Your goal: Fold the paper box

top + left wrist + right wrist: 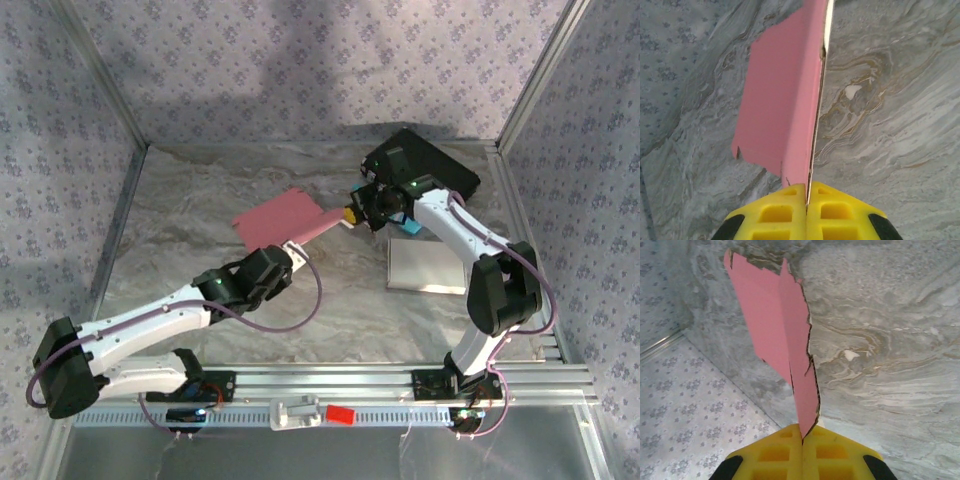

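**Paper box (283, 218) pinched from both ends, tear risk?**

Starting at the near edge: the left arm reaches out from its base toward the middle of the table (180, 210). The left gripper (292, 252) has its yellow jaws clamped shut on the near edge of the box. In the left wrist view the pink card runs straight out from between the closed fingers (775, 212). One panel stands up on edge there, and a flap hangs off to the side.

A bit further out, the box itself is a pink blank, partly folded already, and it looks held up off the marbled surface near the table's centre. On its far right corner the right gripper (347, 215) is closed too, biting a thin edge of the same card.

Beyond that, a white sheet (425, 265) lies flat to the right and a black case (430, 160) sits in the far corner.

What could go wrong, as a guess: both grips are on thin edges, and the edge in the right wrist view looks ragged. If the arms pull apart or twist out of sync, the card could rip or slip out of a jaw. Too hard a push together could also crease it off the scored lines.
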